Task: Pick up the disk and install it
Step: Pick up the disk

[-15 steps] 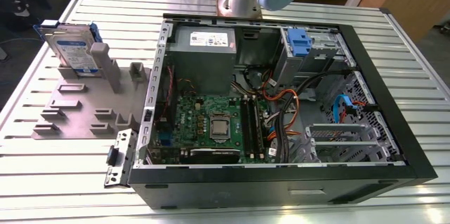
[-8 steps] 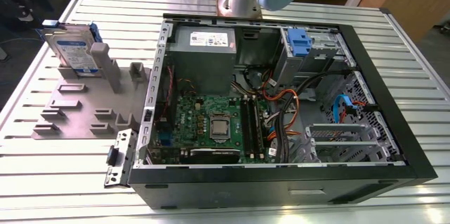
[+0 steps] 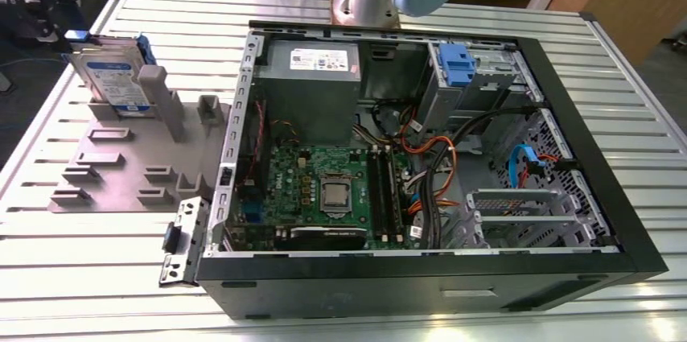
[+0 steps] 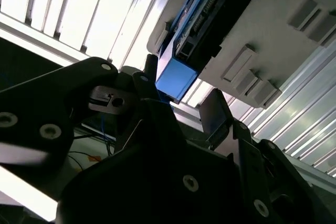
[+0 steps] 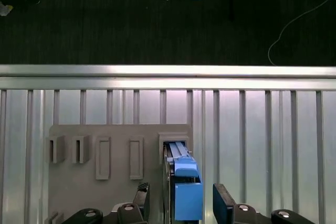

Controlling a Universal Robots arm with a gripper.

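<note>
The flat silver-grey hard drive in its bright blue plastic frame, the disk (image 3: 113, 76), stands on its edge in a slot of the grey plastic holder plate (image 3: 118, 173). The plate lies on the silver slatted metal table (image 3: 64, 278), beside the open black computer case (image 3: 376, 290), on the exterior view's left.

In the first wrist view the black gripper (image 5: 181, 191) is part open and holds nothing, with one finger on each side of the disk's blue end and a gap on both sides.

The disk is probably hard, a bit heavy and easy to hurt if dropped. The blue frame's flat sides look like the best place to squeeze.
</note>
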